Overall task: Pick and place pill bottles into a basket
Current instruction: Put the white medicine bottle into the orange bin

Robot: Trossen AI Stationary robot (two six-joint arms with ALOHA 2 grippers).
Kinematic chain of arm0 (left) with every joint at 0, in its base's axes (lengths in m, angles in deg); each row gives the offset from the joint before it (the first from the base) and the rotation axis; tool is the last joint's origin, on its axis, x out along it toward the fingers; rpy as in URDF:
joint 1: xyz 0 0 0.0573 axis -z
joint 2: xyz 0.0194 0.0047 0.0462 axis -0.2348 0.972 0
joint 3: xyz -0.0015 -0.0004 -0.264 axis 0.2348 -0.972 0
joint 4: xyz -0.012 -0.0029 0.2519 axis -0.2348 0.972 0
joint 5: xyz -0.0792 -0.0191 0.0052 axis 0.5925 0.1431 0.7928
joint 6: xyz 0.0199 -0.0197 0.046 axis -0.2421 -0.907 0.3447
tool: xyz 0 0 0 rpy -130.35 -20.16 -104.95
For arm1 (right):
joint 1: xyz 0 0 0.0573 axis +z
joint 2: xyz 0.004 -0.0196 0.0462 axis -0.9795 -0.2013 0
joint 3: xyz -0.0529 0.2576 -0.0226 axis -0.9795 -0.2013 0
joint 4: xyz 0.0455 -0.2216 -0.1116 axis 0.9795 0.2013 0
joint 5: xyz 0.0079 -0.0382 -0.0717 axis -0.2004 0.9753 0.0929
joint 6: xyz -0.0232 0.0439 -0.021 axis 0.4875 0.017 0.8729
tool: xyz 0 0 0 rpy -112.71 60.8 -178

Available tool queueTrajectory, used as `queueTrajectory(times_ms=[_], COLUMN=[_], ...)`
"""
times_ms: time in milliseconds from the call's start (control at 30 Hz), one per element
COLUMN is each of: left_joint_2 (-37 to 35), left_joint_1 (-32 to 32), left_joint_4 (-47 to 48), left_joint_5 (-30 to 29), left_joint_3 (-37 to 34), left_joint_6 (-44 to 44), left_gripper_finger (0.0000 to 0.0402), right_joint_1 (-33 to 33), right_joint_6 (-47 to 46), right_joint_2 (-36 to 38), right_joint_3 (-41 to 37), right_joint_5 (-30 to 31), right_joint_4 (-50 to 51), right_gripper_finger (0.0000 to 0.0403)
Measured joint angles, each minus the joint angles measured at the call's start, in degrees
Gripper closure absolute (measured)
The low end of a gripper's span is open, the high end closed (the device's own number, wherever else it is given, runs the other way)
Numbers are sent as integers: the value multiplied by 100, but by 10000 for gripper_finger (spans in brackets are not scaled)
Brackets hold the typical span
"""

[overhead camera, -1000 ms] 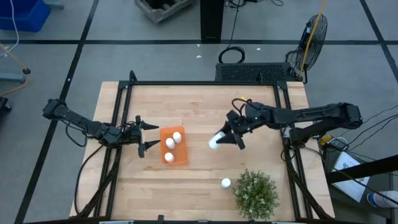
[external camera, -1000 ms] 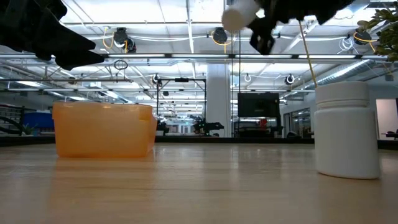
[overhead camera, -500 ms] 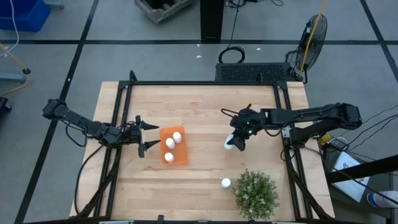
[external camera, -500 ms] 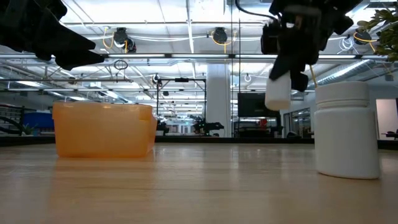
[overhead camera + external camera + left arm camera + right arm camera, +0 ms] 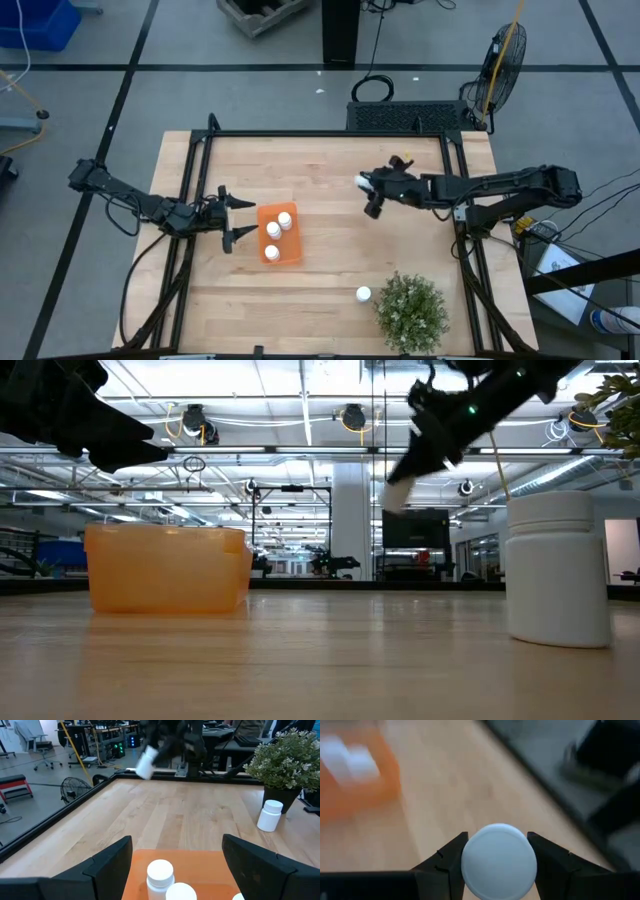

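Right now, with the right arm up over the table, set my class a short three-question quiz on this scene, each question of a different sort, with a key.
1. True or false: the right gripper is shut on a pill bottle.
2. How many pill bottles stand inside the orange basket?
3. Multiple choice: the loose pill bottle on the table stands beside A) the green plant, B) the basket, C) the left gripper.

Key
1. True; its fingers clamp the bottle in mid-air.
2. Three.
3. A. The left gripper waits open, next to the basket.
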Motion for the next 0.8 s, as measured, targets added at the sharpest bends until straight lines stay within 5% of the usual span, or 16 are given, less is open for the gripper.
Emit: queueTrajectory(times_ms=[100, 433, 800], left_joint_2=[0, -2, 0], left_joint_1=[0, -1, -2], left_joint_4=[0, 2, 10], left_joint_5=[-2, -2, 0], left_joint_3=[0, 0, -2], left_joint_6=[0, 0, -1], left_gripper_finger=[91, 91, 91], right_joint_1=[16, 13, 301], right_joint_6=[597, 1111, 736], right_joint_2=[0, -154, -1464], right_joint_3=[0, 39, 1916], right_joint_5=[-59, -2152, -2444], right_joint_4=[-1251, -4385, -1747], right_gripper_finger=[239, 239, 239])
